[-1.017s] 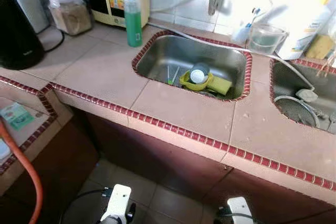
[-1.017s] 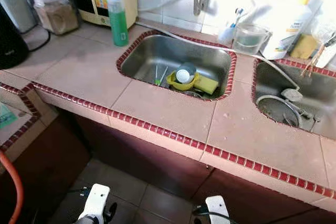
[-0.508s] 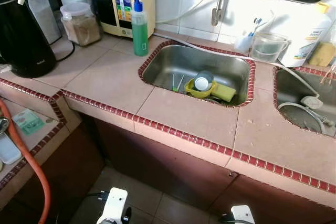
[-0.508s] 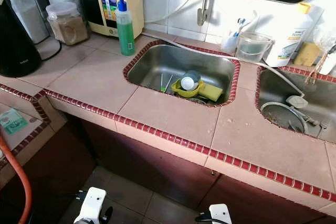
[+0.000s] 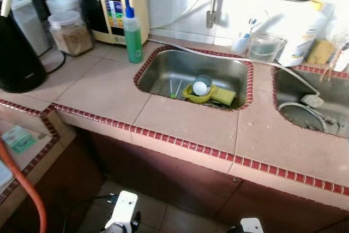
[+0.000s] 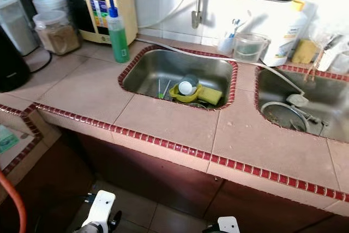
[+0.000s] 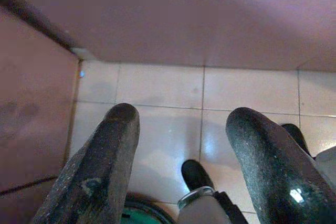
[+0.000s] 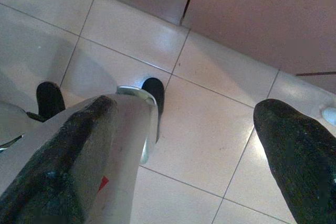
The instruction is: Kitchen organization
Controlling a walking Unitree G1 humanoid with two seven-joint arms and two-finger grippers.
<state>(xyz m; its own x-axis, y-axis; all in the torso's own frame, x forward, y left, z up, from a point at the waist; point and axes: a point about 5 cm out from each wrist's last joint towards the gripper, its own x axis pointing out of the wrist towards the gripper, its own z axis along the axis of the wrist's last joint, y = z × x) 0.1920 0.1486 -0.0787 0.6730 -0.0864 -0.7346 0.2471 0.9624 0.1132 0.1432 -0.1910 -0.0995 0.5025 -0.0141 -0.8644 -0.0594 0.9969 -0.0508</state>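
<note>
You are standing in front of the tiled counter with nothing yet tidied, as far as I can judge: the left sink holds a yellow bowl with a small cup sitting in it, a yellow-green sponge just to its right, and a couple of green utensils to its left. The green soap bottle stands on the counter at the sink's far left corner. Your left gripper and right gripper both hang low over the floor tiles, fingers spread wide and holding nothing. All the sorting is ahead of you: raise an arm to the sink first
</note>
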